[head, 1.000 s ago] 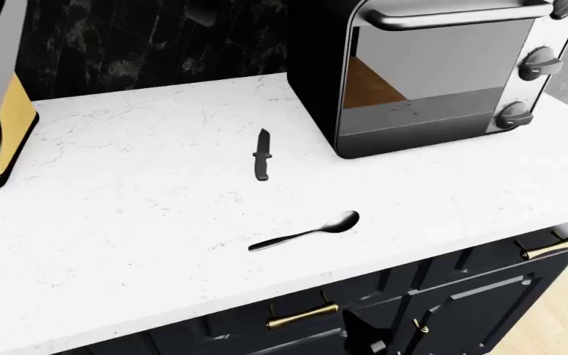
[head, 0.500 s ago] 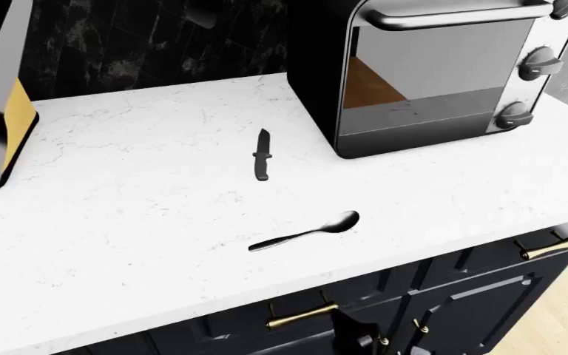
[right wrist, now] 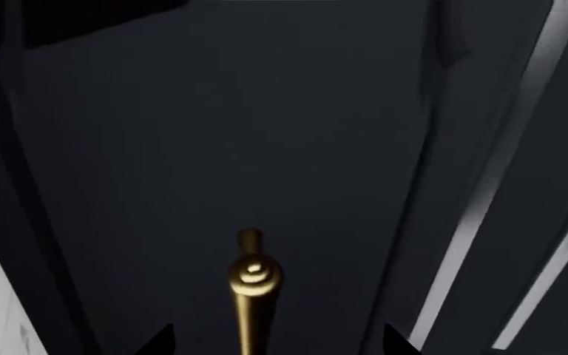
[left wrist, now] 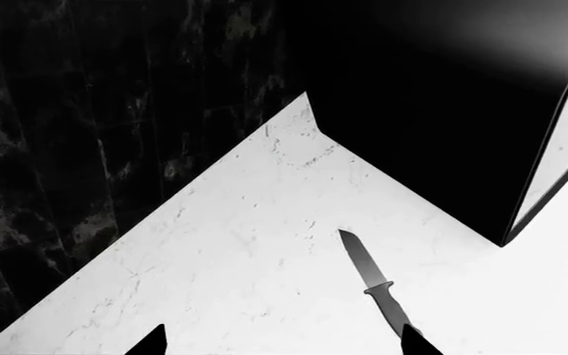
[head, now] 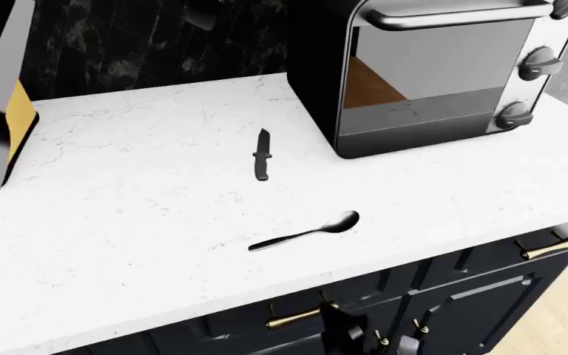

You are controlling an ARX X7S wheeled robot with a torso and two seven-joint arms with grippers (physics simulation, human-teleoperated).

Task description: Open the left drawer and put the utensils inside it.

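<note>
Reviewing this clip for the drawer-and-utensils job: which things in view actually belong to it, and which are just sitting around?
Belong to the job:
- left drawer, shut, with its brass bar handle
- spoon on the counter
- knife on the counter
- right gripper near that handle

Just lying about:
- toaster oven
- right-hand drawer handle
- cabinet door pull

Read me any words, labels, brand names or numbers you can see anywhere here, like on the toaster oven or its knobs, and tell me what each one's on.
There is no readable text in any view.
Toaster oven: no brand or label shows on its door or body.
Its knobs: no numbers or marks can be made out.
Knife, spoon, drawer front and its brass handle: all plain, no markings.
</note>
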